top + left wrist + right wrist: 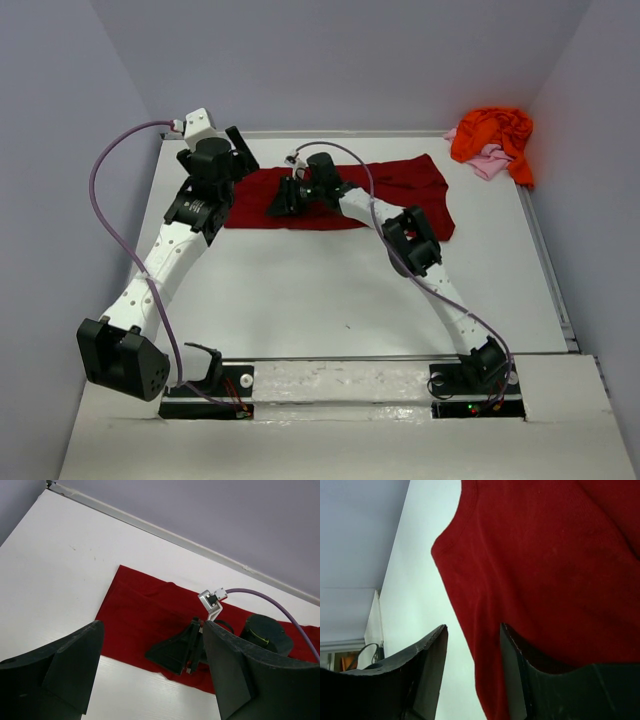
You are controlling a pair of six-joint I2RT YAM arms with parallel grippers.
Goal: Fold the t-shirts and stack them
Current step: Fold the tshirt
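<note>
The dark red t-shirt (pixel 400 185) lies flat as a long band across the back of the table; it also shows in the left wrist view (pixel 135 600) and the right wrist view (pixel 545 555). The bright orange t-shirt (pixel 492 130) lies crumpled in the back right corner, on top of the pale pink t-shirt (pixel 488 162). My left gripper (pixel 240 150) (pixel 152 625) is open and empty, raised over the red shirt's left end. My right gripper (pixel 278 200) (pixel 473 627) is open, low at the red shirt's near edge, one finger over cloth and one over bare table. It also appears in the left wrist view (pixel 180 650).
Grey walls close in the table on the left, back and right. A metal rail (pixel 545 250) runs along the right edge and another along the back (pixel 165 532). A purple cable (pixel 110 215) loops off the left arm.
</note>
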